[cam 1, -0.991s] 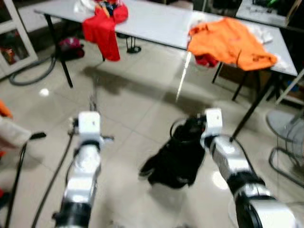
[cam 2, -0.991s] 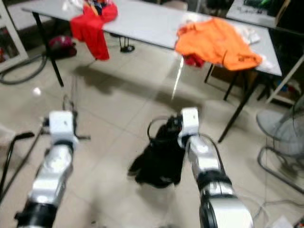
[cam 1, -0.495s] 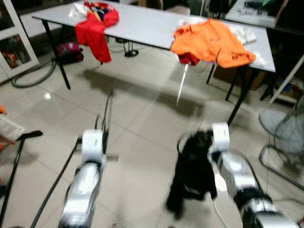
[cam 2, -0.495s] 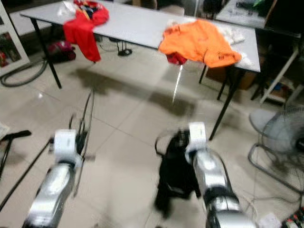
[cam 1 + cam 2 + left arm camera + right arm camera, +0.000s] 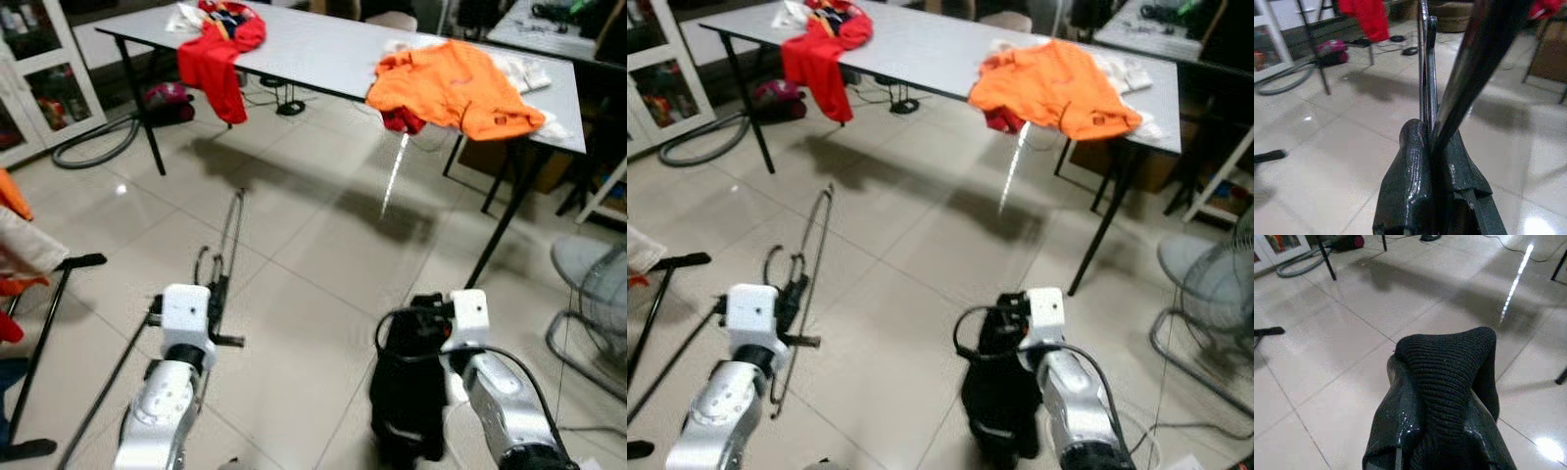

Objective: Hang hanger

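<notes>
My left gripper [image 5: 1432, 147] is clamped on a thin black wire hanger [image 5: 227, 245], which juts forward and up from my fingers over the tiled floor [image 5: 313, 225]. My right gripper [image 5: 1442, 396] is closed on a black knitted garment [image 5: 407, 387] that droops in a limp bundle below my right wrist.

I judge the hanger light and stiff, a springy wire frame that keeps its shape but could pivot between my pads if I swing it, since the grip sits on a narrow smooth bar. I would keep hold near the neck, or on a straight run of wire, and leave the hook free to go over a rail. The garment looks soft, ribbed and floppy; it will sag and could slide off a smooth hanger arm.

The head views show the whole layout: the hanger's long outline ahead of my left arm, the white table [image 5: 323, 59] with a red garment [image 5: 217, 49] and an orange one [image 5: 456, 83] on it, and a fan [image 5: 593, 284] to my right. The left wrist view shows what they cannot: both pads pinching the wire close up. The right wrist view shows the knit's ribbing bulging out between my fingers.
</notes>
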{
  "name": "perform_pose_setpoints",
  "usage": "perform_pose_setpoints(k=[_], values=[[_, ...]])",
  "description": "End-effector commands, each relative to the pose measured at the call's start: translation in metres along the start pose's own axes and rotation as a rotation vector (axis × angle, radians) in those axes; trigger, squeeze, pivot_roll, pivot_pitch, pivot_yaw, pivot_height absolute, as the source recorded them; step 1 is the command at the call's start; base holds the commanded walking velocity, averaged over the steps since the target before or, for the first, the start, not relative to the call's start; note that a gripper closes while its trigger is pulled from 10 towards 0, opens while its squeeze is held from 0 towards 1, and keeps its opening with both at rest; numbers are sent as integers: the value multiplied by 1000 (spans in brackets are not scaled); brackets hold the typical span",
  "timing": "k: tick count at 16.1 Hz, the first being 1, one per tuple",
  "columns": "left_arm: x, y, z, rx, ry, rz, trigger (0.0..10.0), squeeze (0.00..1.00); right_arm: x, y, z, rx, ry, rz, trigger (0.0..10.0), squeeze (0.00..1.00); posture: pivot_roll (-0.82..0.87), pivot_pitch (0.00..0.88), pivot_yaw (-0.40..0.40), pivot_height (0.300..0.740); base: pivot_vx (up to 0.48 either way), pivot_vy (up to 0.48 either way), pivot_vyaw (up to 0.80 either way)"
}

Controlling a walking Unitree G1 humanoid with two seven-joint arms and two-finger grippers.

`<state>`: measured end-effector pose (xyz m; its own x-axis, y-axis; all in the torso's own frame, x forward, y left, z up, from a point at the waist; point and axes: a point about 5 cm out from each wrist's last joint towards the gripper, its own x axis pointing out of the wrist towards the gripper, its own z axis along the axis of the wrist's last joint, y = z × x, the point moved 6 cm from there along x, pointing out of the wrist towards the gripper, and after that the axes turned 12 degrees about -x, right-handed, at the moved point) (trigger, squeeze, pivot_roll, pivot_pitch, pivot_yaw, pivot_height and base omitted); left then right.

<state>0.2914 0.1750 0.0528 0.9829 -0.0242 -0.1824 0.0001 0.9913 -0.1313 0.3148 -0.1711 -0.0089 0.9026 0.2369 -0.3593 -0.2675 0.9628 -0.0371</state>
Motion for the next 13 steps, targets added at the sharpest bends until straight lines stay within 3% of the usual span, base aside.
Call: perform_pose_setpoints(k=[1, 3, 5, 6, 8, 10, 13], values=[[-8, 3, -2, 20, 14, 14, 10000, 0, -14, -7, -1, -2, 10, 4, 0, 608, 15, 0, -37, 740, 0, -480, 406], [-29, 16, -14, 47, 58, 28, 10000, 0, -40, 3, -26, -23, 69, 55, 0, 612, 26, 0, -40, 740, 0, -480, 413], [-32, 15, -18, 29, 65, 27, 10000, 0, -49, 1, -46, -17, 104, 65, 0, 627, 22, 0, -34, 740, 0, -480, 403], [-30, 12, -17, 34, 58, 21, 10000, 0, -50, 3, -50, -27, 110, 76, 0, 627, 14, 0, -31, 740, 0, -480, 400], [-29, 19, -16, 88, 46, 111, 10000, 0, -50, 9, -55, -20, 119, 85, 0, 631, 6, 0, -31, 740, 0, -480, 409], [-28, 28, -20, 53, 60, 186, 10000, 0, -49, 17, -62, 8, 127, 89, 0, 631, 8, 0, -33, 740, 0, -480, 406], [-20, 27, -12, 35, 46, 132, 10000, 0, -57, 28, -71, 22, 126, 92, 0, 635, 11, 0, -38, 740, 0, 0, 410]])
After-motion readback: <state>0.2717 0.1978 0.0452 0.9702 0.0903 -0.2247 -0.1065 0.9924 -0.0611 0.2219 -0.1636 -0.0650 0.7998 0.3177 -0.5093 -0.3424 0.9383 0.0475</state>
